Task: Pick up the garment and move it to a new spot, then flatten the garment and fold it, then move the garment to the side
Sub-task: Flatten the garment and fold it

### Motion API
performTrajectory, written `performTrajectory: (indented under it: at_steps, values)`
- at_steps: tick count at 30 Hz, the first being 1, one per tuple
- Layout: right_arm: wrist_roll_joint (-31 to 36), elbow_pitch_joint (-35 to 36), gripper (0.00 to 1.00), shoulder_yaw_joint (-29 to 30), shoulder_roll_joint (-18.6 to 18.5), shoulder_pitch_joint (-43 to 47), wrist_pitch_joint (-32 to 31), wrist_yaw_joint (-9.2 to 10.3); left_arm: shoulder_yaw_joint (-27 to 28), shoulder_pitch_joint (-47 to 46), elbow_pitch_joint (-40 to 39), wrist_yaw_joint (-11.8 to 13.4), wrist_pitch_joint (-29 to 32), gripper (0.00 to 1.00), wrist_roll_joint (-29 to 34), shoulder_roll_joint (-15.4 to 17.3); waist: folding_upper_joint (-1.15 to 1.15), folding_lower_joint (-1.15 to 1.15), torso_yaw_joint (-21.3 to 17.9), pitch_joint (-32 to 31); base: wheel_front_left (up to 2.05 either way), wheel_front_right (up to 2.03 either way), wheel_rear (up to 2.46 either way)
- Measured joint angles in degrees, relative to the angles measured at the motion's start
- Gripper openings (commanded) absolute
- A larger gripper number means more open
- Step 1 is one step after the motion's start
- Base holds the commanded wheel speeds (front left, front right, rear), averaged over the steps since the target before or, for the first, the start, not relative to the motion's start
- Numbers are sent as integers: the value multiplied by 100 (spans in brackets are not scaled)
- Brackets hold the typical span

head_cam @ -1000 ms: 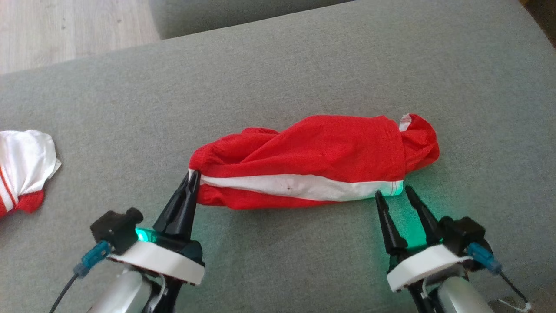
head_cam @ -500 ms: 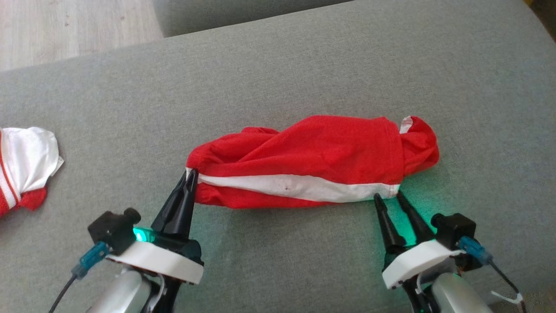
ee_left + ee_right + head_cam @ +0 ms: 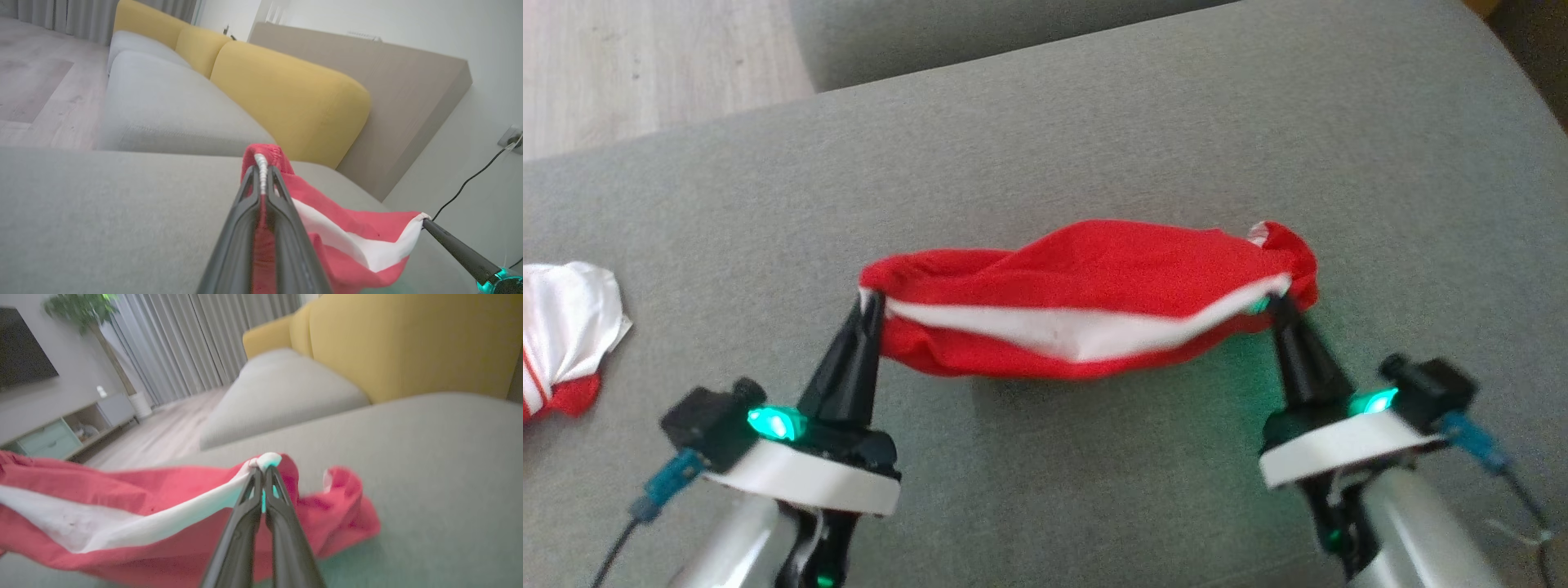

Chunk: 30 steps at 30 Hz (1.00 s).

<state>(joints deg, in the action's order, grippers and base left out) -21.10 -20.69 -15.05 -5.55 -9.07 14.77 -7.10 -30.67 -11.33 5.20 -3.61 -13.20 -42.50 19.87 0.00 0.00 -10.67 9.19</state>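
The garment [image 3: 1086, 278] is red with a white stripe and hangs stretched between my two grippers just above the grey sofa cushion [image 3: 1094, 139]. My left gripper [image 3: 870, 302] is shut on its left end, and the pinched cloth [image 3: 265, 163] shows at the fingertips in the left wrist view. My right gripper [image 3: 1278, 298] is shut on the white corner at its right end, seen pinched [image 3: 263, 467] in the right wrist view. The garment's middle [image 3: 122, 514] sags toward the cushion.
Another white and red garment [image 3: 564, 327] lies at the cushion's left edge. Wooden floor [image 3: 645, 65] lies beyond the far left edge. Yellow back cushions [image 3: 286, 94] stand behind the seat, with a second grey seat [image 3: 278, 388] beside it.
My right gripper closed on the garment's white right corner and lifted it. Both ends rose off the cushion, and the garment now hangs between the grippers.
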Motion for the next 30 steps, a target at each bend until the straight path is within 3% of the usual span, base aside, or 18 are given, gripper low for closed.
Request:
performTrajectory:
  at_steps: [6,11,15,20,25,30]
  values:
    - [-24,1465,0,636,-47,-71,1,0,272,-92,-934,-53,31,0,-199,171,0,0,-160,-28,0,0,0]
    - [-88,2102,0,993,-463,-788,2,0,379,-924,-1701,-129,532,0,-389,337,0,0,-207,117,0,0,0]
    - [-269,1842,0,1049,-1039,-1939,10,0,361,-2165,-1780,-204,998,0,-386,357,0,0,-206,365,0,0,0]
    - [-745,828,0,769,-1525,-3539,12,0,280,-3906,-856,-304,1124,0,-333,41,0,1,-153,818,0,0,0]
    - [-940,252,0,706,-1724,-5050,15,0,93,-5672,437,-354,480,0,-176,-479,0,2,-71,1424,0,0,0]
    - [-789,536,0,889,-1819,-5443,18,0,-209,-6249,649,-354,29,0,-204,-515,0,2,-43,1719,0,0,0]
